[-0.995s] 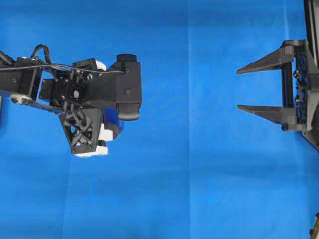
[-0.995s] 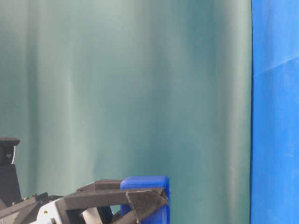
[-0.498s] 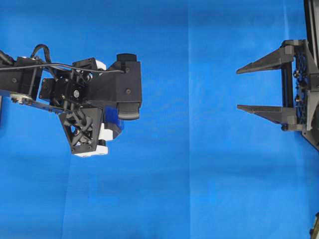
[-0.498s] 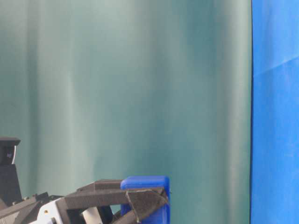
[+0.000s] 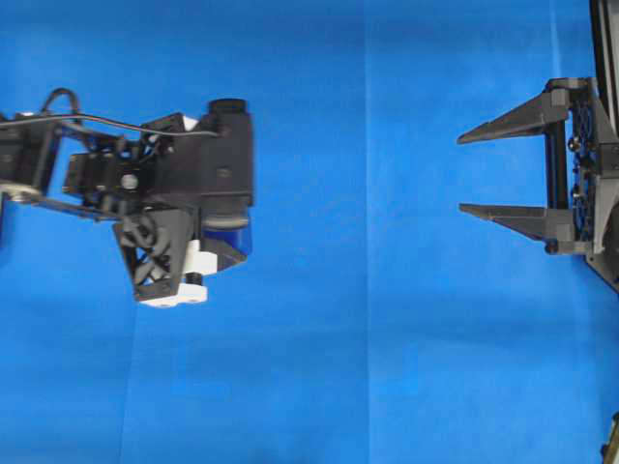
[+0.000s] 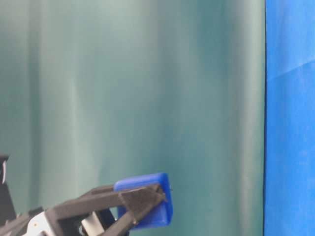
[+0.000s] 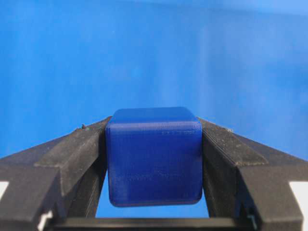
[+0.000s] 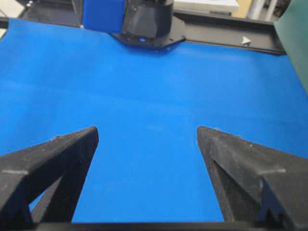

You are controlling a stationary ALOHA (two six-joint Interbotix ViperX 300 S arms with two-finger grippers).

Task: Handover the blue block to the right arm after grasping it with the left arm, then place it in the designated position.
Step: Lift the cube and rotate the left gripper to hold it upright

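Your left arm's fingers [image 7: 79, 154] are clamped on the blue block [image 7: 154, 156], one black finger flat against each side face, with the cube sitting squarely between them near the tips. In the left wrist view the block's front face points toward the camera and blue cloth [image 7: 154, 53] fills everything behind it, so the cube is off the surface and touching only the two fingers. From table level you can see the block [image 6: 147, 199] tilted, its top edge sloping up to the right, held out at the end of the left gripper [image 6: 135, 204] against the green curtain [image 6: 138, 88]. In the overhead view the left gripper [image 5: 218, 242] sits on the left half of the cloth [image 5: 368, 367], and only a sliver of the block [image 5: 230, 235] shows beneath the black wrist housing beside the white finger mounts.

Your right arm's fingers [image 8: 57, 159] stand wide apart with nothing between them; the right wrist view shows only bare blue cloth [image 8: 149, 110] in the gap. Overhead, the right gripper [image 5: 484, 172] sits at the right edge, its two pointed fingers aimed left toward the other arm. The two grippers are well apart, with open cloth between them. The block is with the left arm only.
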